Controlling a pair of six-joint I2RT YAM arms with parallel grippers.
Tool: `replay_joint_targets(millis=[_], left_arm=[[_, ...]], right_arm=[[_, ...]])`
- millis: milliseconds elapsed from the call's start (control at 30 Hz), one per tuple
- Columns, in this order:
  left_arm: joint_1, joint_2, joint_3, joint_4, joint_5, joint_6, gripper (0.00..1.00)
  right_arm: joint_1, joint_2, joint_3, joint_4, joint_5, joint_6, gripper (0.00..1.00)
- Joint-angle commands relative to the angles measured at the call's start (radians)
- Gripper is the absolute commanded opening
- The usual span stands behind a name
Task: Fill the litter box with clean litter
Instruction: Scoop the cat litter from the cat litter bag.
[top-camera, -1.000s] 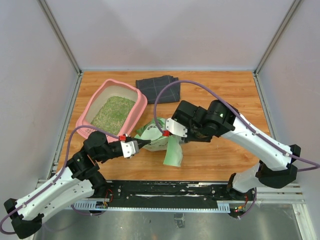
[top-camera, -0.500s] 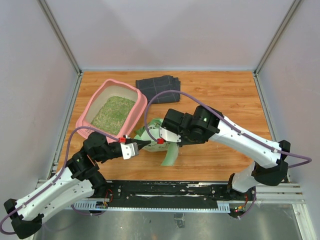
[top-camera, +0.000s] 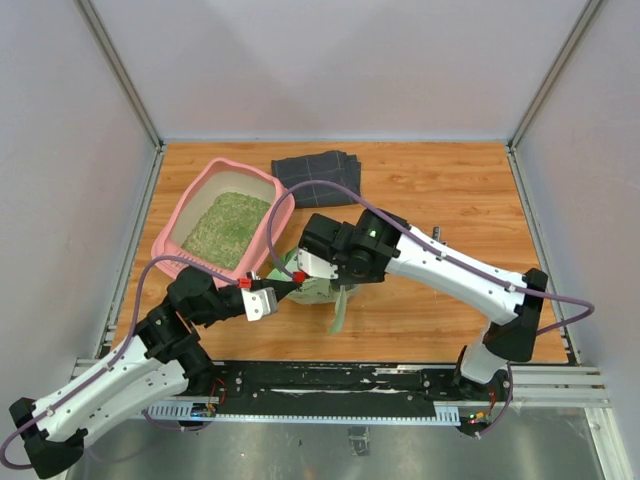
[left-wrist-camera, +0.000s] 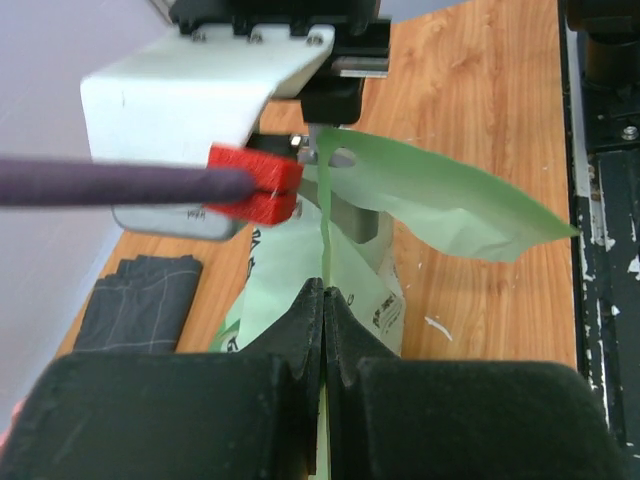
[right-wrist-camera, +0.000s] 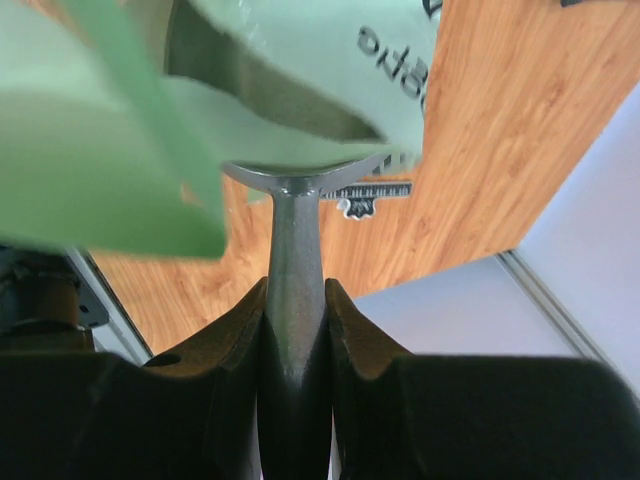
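2 grips: left gripper (left-wrist-camera: 324, 310) pinched on the green-and-white printed plastic bag (left-wrist-camera: 440, 200), right gripper (right-wrist-camera: 296, 320) squeezing the grey metal scoop (right-wrist-camera: 295, 240) by its handle, near the pink plastic litter box (top-camera: 190, 205).

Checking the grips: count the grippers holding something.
2. The left gripper, in front of the litter box, pinches an edge of the bag; the right gripper, just beyond it, clamps the handle of the scoop.
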Motion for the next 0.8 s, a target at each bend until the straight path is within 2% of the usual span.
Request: replay_joint_targets(millis=[0,133,267,433,600,767], left_arm=[[-0.003,-0.004,-0.018,0.057,-0.055,0.003,0.0],[-0.003,0.031,-0.008,-0.018,-0.113,-0.003,0.0],[-0.003,0.048,-0.044,0.004,-0.12,0.033,0.0],[-0.003,0.118,-0.042,0.017,-0.158,0.035,0.0],[-0.003,0.222,-0.017,-0.005,-0.266,0.054,0.0],[-0.002,0.278,-0.025,0.024,-0.275,0.037,0.0]], right_arm=[[-0.073,0.038,-0.02,0.167,-0.082,-0.012,0.01],[-0.139,0.054,-0.047,0.227,-0.163,-0.012,0.01],[-0.189,0.089,-0.065,0.238,-0.204,-0.03,0.01],[-0.222,0.164,-0.013,0.204,-0.195,-0.045,0.01],[-0.246,0.265,0.069,0.145,-0.163,-0.055,0.01],[-0.265,0.334,0.145,0.103,-0.125,-0.061,0.01]])
